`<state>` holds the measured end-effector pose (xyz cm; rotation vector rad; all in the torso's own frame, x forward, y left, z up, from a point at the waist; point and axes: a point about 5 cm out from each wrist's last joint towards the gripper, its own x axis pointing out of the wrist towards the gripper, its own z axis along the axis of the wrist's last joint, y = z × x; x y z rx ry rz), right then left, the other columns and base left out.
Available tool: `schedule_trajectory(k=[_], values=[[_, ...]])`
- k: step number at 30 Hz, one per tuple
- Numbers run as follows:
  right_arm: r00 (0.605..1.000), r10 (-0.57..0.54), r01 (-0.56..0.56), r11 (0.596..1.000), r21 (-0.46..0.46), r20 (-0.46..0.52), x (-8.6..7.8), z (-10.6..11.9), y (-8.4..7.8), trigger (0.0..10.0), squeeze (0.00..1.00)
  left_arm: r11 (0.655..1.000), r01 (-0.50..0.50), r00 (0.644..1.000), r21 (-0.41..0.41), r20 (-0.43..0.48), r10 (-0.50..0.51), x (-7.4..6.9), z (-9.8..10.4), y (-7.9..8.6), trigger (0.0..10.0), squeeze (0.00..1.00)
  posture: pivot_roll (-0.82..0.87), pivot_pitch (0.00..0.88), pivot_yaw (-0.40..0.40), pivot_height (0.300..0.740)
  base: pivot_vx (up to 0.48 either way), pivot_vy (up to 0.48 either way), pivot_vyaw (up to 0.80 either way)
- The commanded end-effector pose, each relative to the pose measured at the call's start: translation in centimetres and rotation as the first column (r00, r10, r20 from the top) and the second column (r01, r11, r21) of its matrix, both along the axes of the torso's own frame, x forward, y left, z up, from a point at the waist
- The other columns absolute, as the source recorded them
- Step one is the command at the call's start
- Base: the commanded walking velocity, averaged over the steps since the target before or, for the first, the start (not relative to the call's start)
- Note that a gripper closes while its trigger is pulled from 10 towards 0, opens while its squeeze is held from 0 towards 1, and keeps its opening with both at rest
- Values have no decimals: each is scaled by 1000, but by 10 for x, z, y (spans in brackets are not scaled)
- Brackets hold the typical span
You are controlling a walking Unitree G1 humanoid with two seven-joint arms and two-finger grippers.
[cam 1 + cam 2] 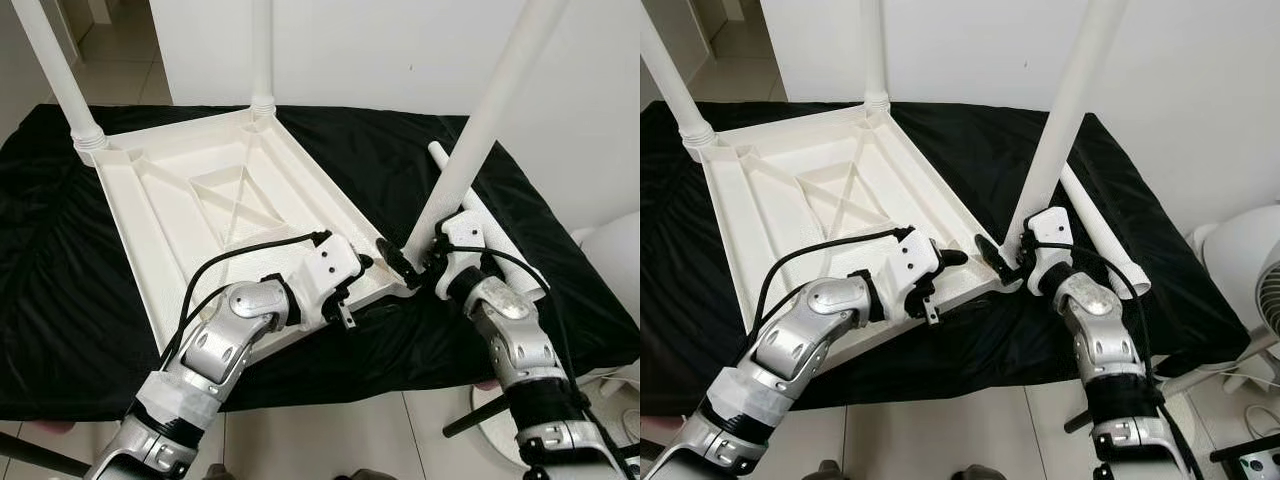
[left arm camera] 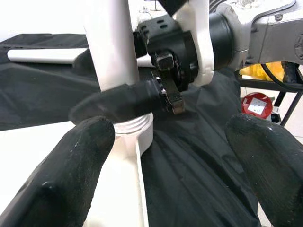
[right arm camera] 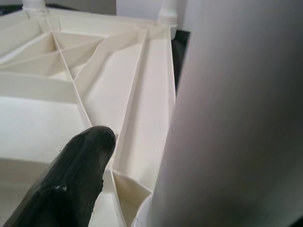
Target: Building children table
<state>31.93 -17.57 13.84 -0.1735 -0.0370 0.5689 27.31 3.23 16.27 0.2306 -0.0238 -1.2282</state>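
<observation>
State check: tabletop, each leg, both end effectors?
Tabletop: upside down on the black cloth.
Two far legs: upright in corner sockets.
Near leg: tilted at its corner socket, not gripped.
Spare leg: lying loose on cloth.
Left end effector: open.
Right end effector: open around near leg.

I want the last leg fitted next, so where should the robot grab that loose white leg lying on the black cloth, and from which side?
Probably take the loose leg around the middle of its round shaft, end effector coming down from above with a finger on each side. It lies flat on the black cloth, past the right end effector, which is at the tilted leg in the tabletop corner.
</observation>
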Motion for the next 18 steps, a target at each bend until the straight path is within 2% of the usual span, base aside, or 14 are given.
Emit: schedule_trajectory(k=[1,2,3,4,5,6,8,9,15,17,18], values=[[999,27,-28,999,-25,-34,0,-6,0,7490,0,1000,6,1000,10,6,-6,1,-1,-2,10000,0,20,0,-50,740,0,0,0],[999,27,-28,999,-25,-34,0,-6,0,7490,0,1000,6,1000,10,6,-6,1,-1,-2,10000,0,20,0,-50,740,0,0,0],[998,42,-43,999,-31,-41,0,-7,0,6157,0,1000,6,1000,8,6,-6,1,0,-2,10000,0,20,0,-50,740,0,0,0],[997,54,-55,998,-33,-49,0,-9,0,3137,0,1000,5,1000,7,7,-5,1,0,-2,10000,0,20,0,-50,740,0,0,0],[996,68,-70,997,-33,-61,0,-11,0,3137,0,1000,4,1000,6,8,-5,2,0,-2,10000,0,21,0,-52,740,0,0,0],[995,75,-77,996,-35,-72,0,-13,-1,1098,0,1000,3,1000,5,8,-3,2,0,-2,10000,0,21,0,-53,740,0,0,0],[994,78,-81,996,-34,-81,-1,-15,-1,1098,0,1000,2,1000,4,7,-2,2,0,-2,10000,0,21,0,-53,740,0,0,0],[993,82,-85,996,-34,-87,0,-16,-2,0,0,1000,1,1000,3,8,-1,2,0,-3,10000,0,21,0,-53,740,0,0,0],[992,77,-80,997,-23,-102,-1,-21,-5,0,0,1000,0,1000,3,9,0,2,0,-3,10000,0,22,0,-54,740,0,0,0],[993,64,-67,998,-22,-104,-1,-22,-6,314,0,1000,0,1000,3,9,0,2,0,-3,10000,0,22,0,-54,740,0,0,0],[993,51,-53,999,-12,-107,-1,-23,-7,10000,0,1000,1,1000,3,8,-1,2,0,-3,10000,0,22,0,-54,740,0,0,0]])
